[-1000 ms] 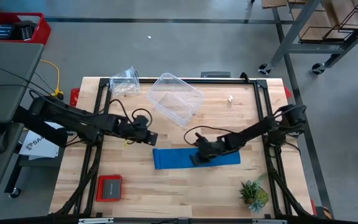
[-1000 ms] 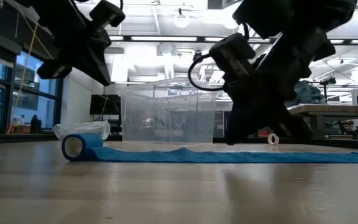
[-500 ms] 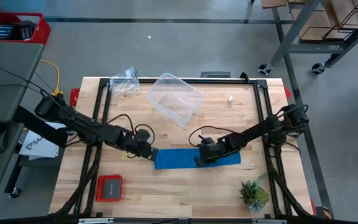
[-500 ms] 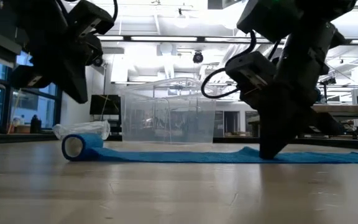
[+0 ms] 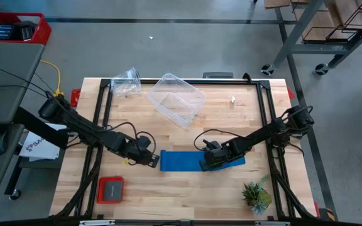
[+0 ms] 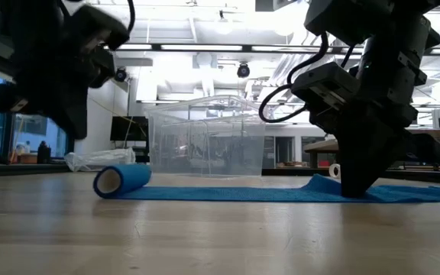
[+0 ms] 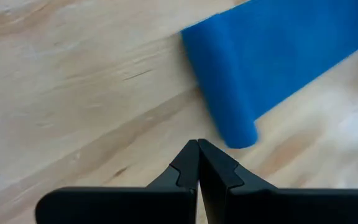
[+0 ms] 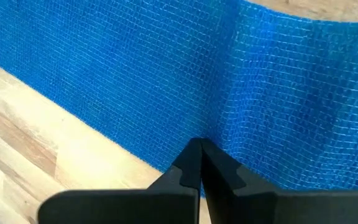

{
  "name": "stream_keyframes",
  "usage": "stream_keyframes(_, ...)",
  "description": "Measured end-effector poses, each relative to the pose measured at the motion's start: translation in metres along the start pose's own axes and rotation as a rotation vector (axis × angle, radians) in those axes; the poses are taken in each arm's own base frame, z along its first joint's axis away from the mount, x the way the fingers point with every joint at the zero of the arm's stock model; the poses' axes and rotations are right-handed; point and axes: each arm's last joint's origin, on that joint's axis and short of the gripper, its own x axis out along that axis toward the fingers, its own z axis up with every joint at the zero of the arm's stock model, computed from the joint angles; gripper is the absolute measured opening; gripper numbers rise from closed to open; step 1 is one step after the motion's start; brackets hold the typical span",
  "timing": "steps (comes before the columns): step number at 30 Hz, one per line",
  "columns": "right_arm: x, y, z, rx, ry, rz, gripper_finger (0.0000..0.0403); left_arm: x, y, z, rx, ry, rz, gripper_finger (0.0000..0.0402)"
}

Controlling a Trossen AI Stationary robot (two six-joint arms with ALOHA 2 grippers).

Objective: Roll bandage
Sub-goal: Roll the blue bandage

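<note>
The bright blue bandage [image 5: 200, 161] lies flat along the wooden table, with its left end wound into a small roll [image 6: 121, 181] that rests on the wood; the roll also shows in the left wrist view [image 7: 219, 93]. My left gripper [image 5: 154, 161] is shut and stands just left of the roll; in the low view [image 6: 71, 130] it hangs above the table. My right gripper [image 5: 206, 165] is shut, with its tips down on the flat band [image 8: 166, 74] right of the middle. My right gripper presses its shut fingers [image 6: 351, 187] down on the flat band close to its near long edge [image 8: 185, 163], slanting down from above. The band lies on the table there, and a low ripple [image 6: 319, 183] stands up beside the fingers.
A clear plastic tub [image 5: 176, 99] lies tilted at the far middle and a crumpled clear bag [image 5: 126, 81] at the far left. A red-edged flat box [image 5: 110, 189] sits near left, and a small plant [image 5: 256, 196] near right.
My left gripper has gone toward the table's near edge, to just beside the roll. My right gripper has come down onto the band and shifted a little toward the table's right. The rolled end has moved toward the table's right, and a ripple has risen by the right gripper.
</note>
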Motion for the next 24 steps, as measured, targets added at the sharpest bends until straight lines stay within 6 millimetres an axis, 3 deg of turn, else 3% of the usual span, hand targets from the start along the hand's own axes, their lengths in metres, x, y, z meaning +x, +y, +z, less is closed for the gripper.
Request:
stream_keyframes(13,0.001,0.000,0.000,0.000,-0.001,-0.002,0.0000,0.050,-0.007,0.005,-0.103,0.017,-0.003,0.0000)
stream_keyframes(24,0.001,-0.001,0.000,0.000,-0.005,-0.005,0.0000,0.065,-0.011,0.019,-0.154,-0.007,-0.047,0.0000)
